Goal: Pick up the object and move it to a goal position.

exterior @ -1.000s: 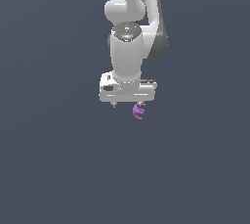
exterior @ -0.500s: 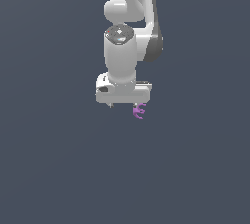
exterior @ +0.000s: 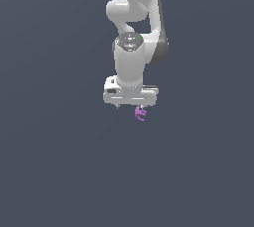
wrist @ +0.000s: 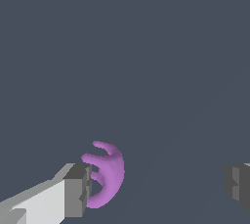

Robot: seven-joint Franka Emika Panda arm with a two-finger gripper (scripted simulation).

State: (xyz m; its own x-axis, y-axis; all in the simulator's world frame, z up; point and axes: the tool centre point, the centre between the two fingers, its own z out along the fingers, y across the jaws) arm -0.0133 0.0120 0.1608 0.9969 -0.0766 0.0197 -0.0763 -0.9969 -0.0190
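While the gripper (wrist: 156,189) is held with its fingers spread wide apart, the object (wrist: 108,174) is seen touching one finger (wrist: 77,189), well off-centre from the other.

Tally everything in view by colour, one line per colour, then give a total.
Purple: 1, the curled object beside one finger of the open gripper.
White and grey: 1, the robot arm with that gripper.
Total: 2.
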